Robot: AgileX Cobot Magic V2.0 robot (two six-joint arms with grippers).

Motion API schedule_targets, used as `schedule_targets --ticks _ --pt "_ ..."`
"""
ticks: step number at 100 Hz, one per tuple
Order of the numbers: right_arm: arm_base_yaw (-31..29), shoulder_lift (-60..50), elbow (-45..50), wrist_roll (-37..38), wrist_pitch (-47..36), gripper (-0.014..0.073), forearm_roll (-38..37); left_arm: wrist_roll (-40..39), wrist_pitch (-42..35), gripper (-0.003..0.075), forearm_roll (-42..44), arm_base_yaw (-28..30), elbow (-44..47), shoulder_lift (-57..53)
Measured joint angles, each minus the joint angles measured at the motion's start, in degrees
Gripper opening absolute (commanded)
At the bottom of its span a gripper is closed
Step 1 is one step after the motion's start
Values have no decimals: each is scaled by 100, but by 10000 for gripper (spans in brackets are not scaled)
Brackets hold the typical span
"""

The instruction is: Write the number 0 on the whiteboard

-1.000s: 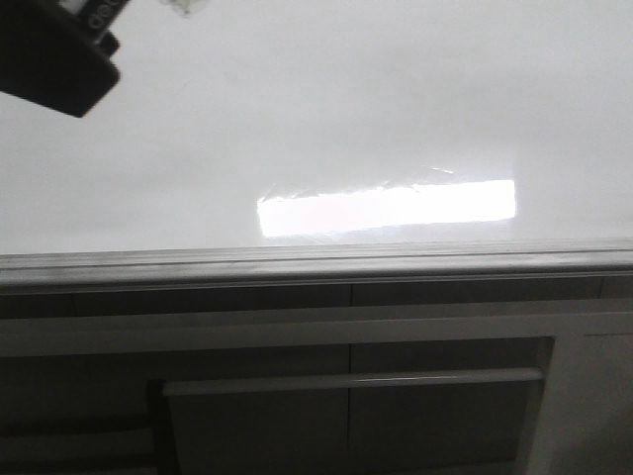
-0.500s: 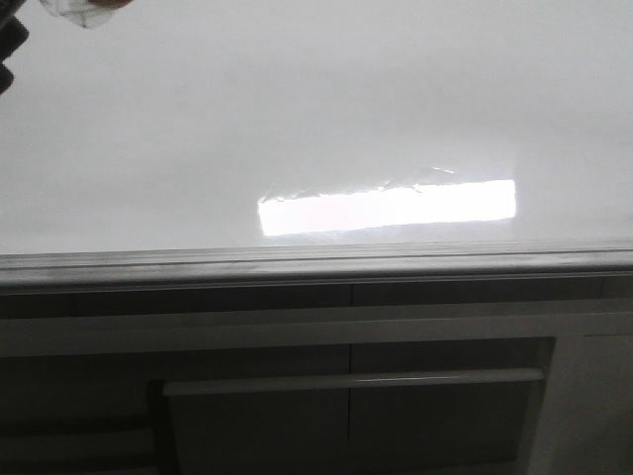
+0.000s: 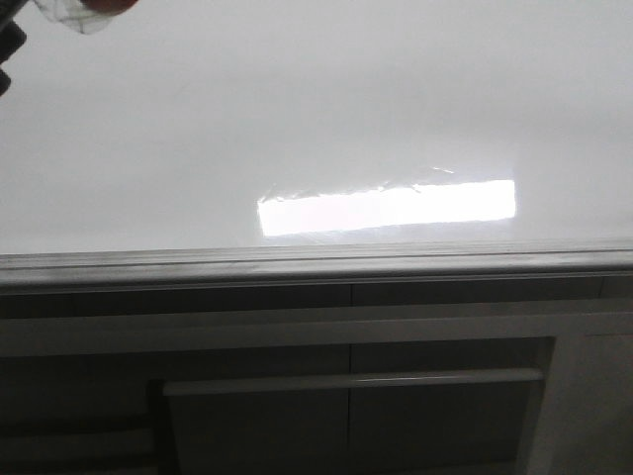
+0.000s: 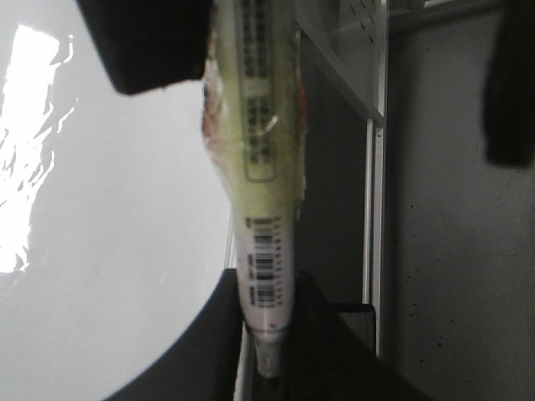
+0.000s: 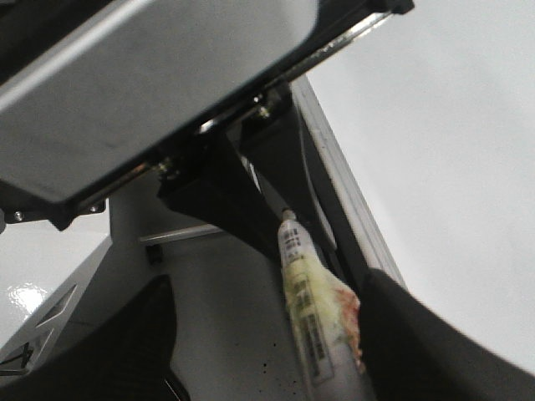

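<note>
The whiteboard (image 3: 316, 119) is glossy white with a grey edge rail (image 3: 316, 262); no number 0 shows on it. A pale yellowish marker (image 4: 263, 184) with barcodes on its barrel runs out from my left gripper (image 4: 269, 368), which is shut on its narrow tip end. In the right wrist view the same marker (image 5: 313, 317) lies between the wide-apart fingers of my open right gripper (image 5: 267, 284), close beside one finger. Its tip sits in the left gripper's black fingers (image 5: 226, 196). The front view catches only a dark sliver of an arm (image 3: 8, 45) at the upper left corner.
A bright glare patch (image 3: 386, 206) lies on the board near the rail. Below the rail is a dark panelled cabinet front (image 3: 445, 406) with a pale bar (image 3: 356, 379). A grey metal housing (image 5: 150, 92) hangs over the speckled grey surface (image 5: 217, 334) beside the board.
In the front view the dark gripper block at the upper left has drawn up and left out of frame. Only a sliver and a translucent scrap stay at the corner.
</note>
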Motion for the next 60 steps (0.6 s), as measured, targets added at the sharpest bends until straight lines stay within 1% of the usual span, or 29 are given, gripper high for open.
schedule_targets --ticks 9,14,49,58,60 --pt "0 31 0 0 -60 396 38 0 14 -20 0 0 0 0" --pt "0 41 0 0 -69 370 37 0 19 -20 0 0 0 0" --pt "0 116 -25 -11 -7 0 4 66 113 -20 -83 -7 10 0" --pt "-10 116 -25 -18 -7 -72 -22 71 150 -20 -118 -22 10 0" --pt "-10 116 -25 -30 -7 -76 -34 71 150 -20 -118 -22 10 0"
